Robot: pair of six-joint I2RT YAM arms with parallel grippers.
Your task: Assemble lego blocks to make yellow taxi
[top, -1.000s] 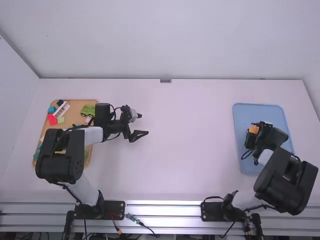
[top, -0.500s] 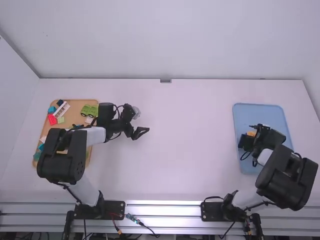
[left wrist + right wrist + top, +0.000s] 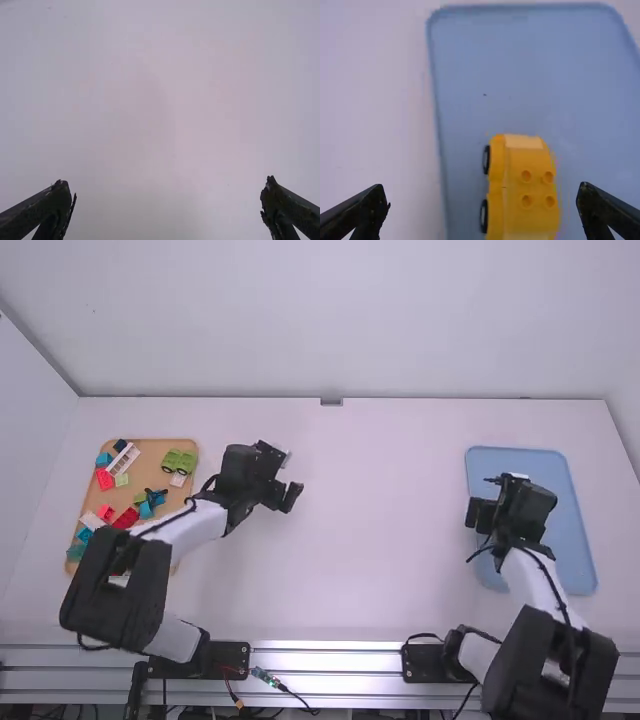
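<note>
Taxi (image 3: pixel 522 187): studs up in the blue tray (image 3: pixel 515 457), we see it below the right tool (image 3: pixel 480 514), between its fingers and touching neither.
Right tool: we see its fingers spread.
Left tool (image 3: pixel 283 497): fingers spread too, above the counter (image 3: pixel 380 550).
Blocks (image 3: pixel 103 479): in the tan tray (image 3: pixel 152 455), which we find near the left tool, on the side away from the right tool.
</note>
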